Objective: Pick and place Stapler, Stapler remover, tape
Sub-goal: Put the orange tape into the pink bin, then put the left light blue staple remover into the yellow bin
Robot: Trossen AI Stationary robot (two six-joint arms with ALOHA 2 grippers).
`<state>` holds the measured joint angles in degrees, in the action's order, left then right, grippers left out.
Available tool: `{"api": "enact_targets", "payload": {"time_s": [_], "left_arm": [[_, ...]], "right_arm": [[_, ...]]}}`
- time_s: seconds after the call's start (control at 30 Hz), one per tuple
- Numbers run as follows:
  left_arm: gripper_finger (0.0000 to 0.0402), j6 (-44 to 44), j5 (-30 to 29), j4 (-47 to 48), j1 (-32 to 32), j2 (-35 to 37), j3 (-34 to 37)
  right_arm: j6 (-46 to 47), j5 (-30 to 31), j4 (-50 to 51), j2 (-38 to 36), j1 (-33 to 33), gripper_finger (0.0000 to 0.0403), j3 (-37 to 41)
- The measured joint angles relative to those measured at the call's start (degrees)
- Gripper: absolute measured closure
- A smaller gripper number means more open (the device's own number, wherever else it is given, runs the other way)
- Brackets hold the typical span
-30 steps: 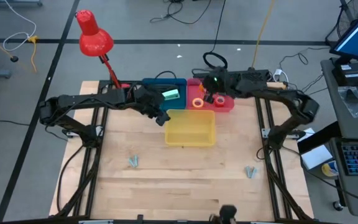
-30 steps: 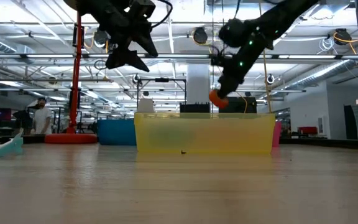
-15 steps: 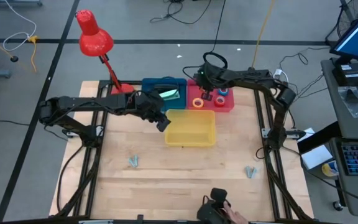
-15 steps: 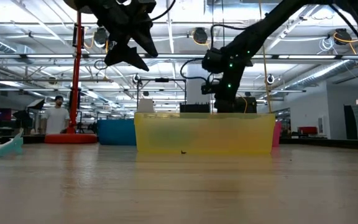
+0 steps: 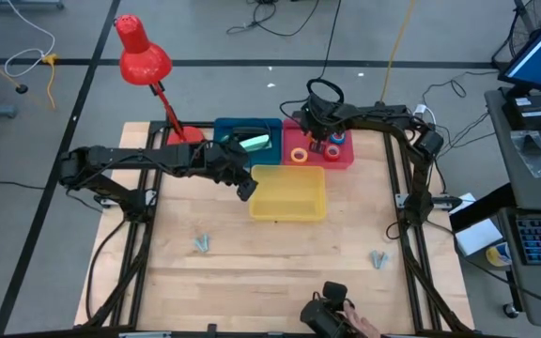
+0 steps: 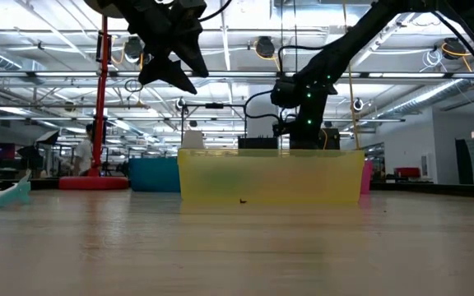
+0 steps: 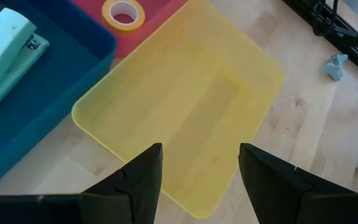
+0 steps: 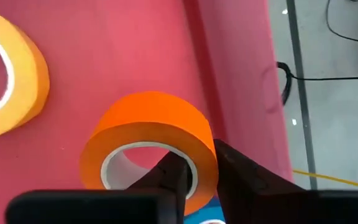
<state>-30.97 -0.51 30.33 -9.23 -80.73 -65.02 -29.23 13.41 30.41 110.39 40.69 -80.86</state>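
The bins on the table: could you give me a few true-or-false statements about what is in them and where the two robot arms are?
1. The yellow bin has nothing in it. True.
2. The stapler lies in the red bin. False: it lies in the blue bin.
3. The right gripper pinches the wall of the orange tape roll, down in the red bin. True.
4. The left gripper is shut on a yellow tape roll. False: it is open and holds nothing, above the yellow bin.
5. The yellow tape roll lies in the red bin. True.
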Motion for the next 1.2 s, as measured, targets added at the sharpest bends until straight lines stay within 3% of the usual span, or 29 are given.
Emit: {"api": "enact_targets", "payload": {"time_s": [0.13,0.47,0.7,0.93,1.2], "left_arm": [[0.019,0.66,0.02,0.02,0.25,0.0,0.0],[0.019,1.3,0.07,1.75,1.45,0.0,0.0],[0.019,0.4,0.47,12.73,3.43,0.0,0.0],[0.019,-9.0,0.44,31.61,9.17,0.0,0.05],[0.019,-30.16,1.87,40.33,16.09,-0.07,0.09]], "right_arm": [[0.0,-1.51,0.54,0.55,0.08,0.0321,0.1],[0.0,-1.13,0.15,0.44,0.1,0.0312,0.09],[2.07,9.42,1.23,-2.33,-2.61,0.0299,0.03],[10.61,4.27,3.32,-11.64,-6.53,0.0308,0.11],[15.41,0.51,1.88,-23.15,-10.88,0.0312,0.11]]}}
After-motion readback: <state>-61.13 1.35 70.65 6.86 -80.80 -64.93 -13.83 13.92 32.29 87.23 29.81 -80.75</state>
